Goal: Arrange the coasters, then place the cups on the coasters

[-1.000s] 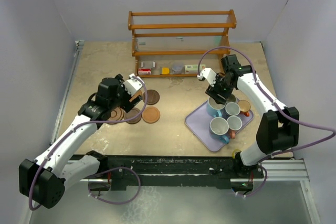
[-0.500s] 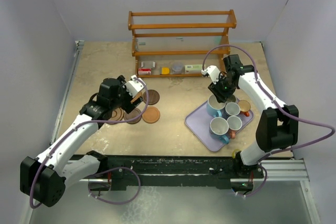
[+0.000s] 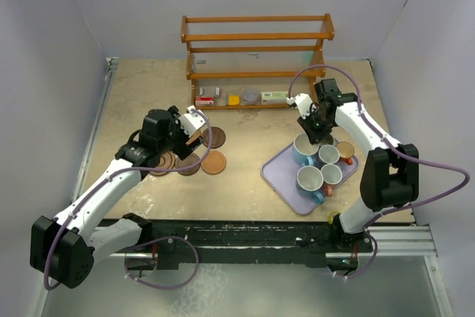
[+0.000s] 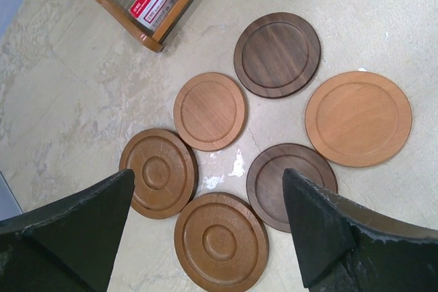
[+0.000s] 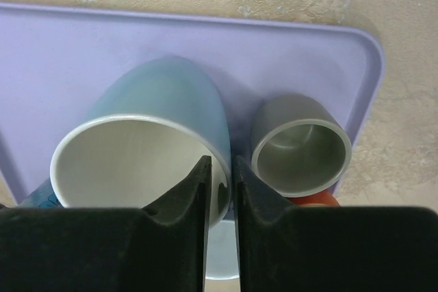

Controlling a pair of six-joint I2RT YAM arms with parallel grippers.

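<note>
Top external view: shows a beige table [image 3: 148,94], with a wooden rack [image 3: 256,35] along its far edge. Toward the near right corner, carries a lavender tray [image 3: 277,171] packed with the cups [image 3: 310,180], rim against rim. Left of centre, holds the six coasters [image 4: 209,111], flat in a loose ring, close together, some touching at the edges, all without a cup.

Over the tray's far edge, right gripper [image 5: 222,169]: jaws pinched almost together on the wall of a large light blue cup [image 5: 164,94], one finger inside the rim, one outside. Hard by the outer finger, a smaller grey cup [image 5: 301,145]; touching the blue one or just beside it, impossible to say. Above the coasters, left gripper [image 4: 207,176]: spread wide, gripping nothing.

Likely trouble: a thin pinch on one side of a heavy cup, so tilting or slipping on the lift. Also knocking the grey cup, or dragging it along, given the tight packing. Also landing off-centre on a coaster, given so little room between the discs; worth spreading them first. Lastly, crossing paths with the left gripper above the same patch of table.
</note>
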